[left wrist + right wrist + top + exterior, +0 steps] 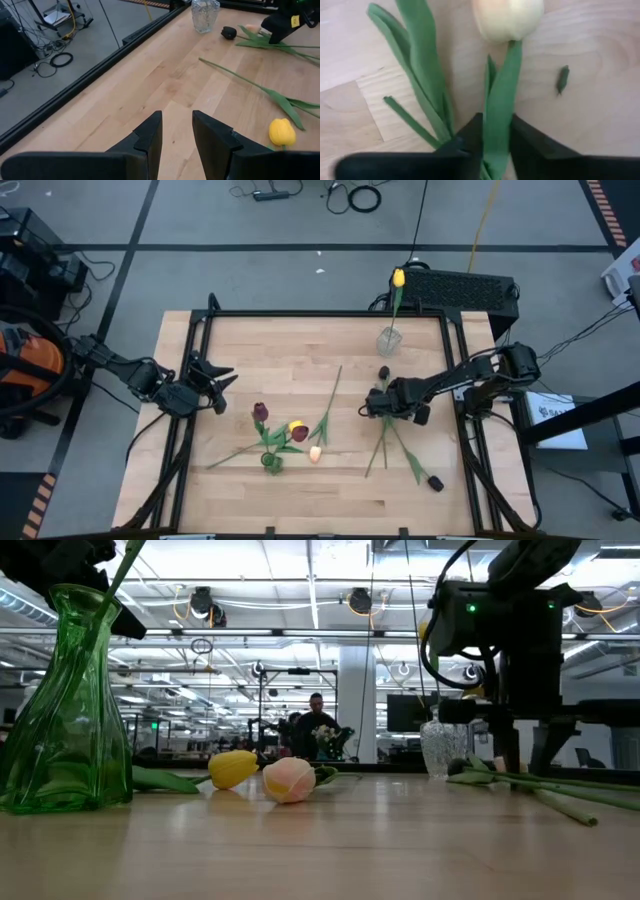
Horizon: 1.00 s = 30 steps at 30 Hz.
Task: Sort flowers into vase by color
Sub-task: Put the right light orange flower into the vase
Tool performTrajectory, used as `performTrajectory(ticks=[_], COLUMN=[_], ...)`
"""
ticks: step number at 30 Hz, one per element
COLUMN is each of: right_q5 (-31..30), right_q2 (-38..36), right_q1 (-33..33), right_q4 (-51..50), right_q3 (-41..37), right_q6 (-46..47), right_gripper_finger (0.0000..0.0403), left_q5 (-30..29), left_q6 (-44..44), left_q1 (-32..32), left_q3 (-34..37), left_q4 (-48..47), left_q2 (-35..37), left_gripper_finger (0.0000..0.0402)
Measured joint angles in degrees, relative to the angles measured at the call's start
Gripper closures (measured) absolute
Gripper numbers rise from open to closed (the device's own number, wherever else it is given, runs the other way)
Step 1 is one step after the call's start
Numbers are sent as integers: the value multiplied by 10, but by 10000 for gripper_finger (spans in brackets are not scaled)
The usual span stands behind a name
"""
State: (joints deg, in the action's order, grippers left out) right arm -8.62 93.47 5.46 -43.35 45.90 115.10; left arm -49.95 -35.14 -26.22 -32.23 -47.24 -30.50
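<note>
My right gripper (376, 406) stands low over a bunch of tulips lying at the table's right, shut on a cream-peach tulip (507, 17). Two near-black tulip heads (384, 372) (436, 482) lie beside it. A clear vase (388, 340) at the far middle holds a yellow tulip (398, 277). A green vase (272, 463) near the front holds a dark red tulip (260, 412). Yellow (296, 425) and peach (315, 453) heads lie next to it. My left gripper (177, 135) is open and empty at the table's left. My right gripper pinches the cream-peach tulip's green leaf and stem (496, 125) between its two fingers, a little below the head. The fingers come from above, one on each side, across the stem. The flower lies on the table among other leaves (422, 75).
Long green stems (385, 445) spread toward the near edge under the right arm. Another loose stem (328, 405) lies mid-table. A black frame rail (300, 315) rims the table. Bare wood lies between my left gripper and the flowers.
</note>
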Motion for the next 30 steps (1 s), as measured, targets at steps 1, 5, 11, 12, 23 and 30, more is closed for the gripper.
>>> performTrajectory(ticks=[1, 5, 11, 12, 23, 30], right_q5=[-6, -51, -155, -170, -348, -453], right_q2=[0, -10, -43, -45, -48, -48], right_q1=[1, 11, 29, 32, 41, 37], right_q4=[-1, -24, -124, -149, -405, -466], right_q3=[2, 13, 82, 100, 296, 326], right_q6=[-6, -6, -3, -2, 4, -7], right_gripper_finger=[357, 392, 399, 399, 400, 401], left_q5=[0, 0, 0, 0, 0, 0], left_q6=[0, 0, 0, 0, 0, 12], left_q1=[0, 0, 0, 0, 0, 0], left_q3=[0, 0, 0, 0, 0, 0], left_q4=[0, 0, 0, 0, 0, 0], left_q2=[0, 0, 0, 0, 0, 0], left_gripper_finger=[285, 285, 285, 285, 285, 285])
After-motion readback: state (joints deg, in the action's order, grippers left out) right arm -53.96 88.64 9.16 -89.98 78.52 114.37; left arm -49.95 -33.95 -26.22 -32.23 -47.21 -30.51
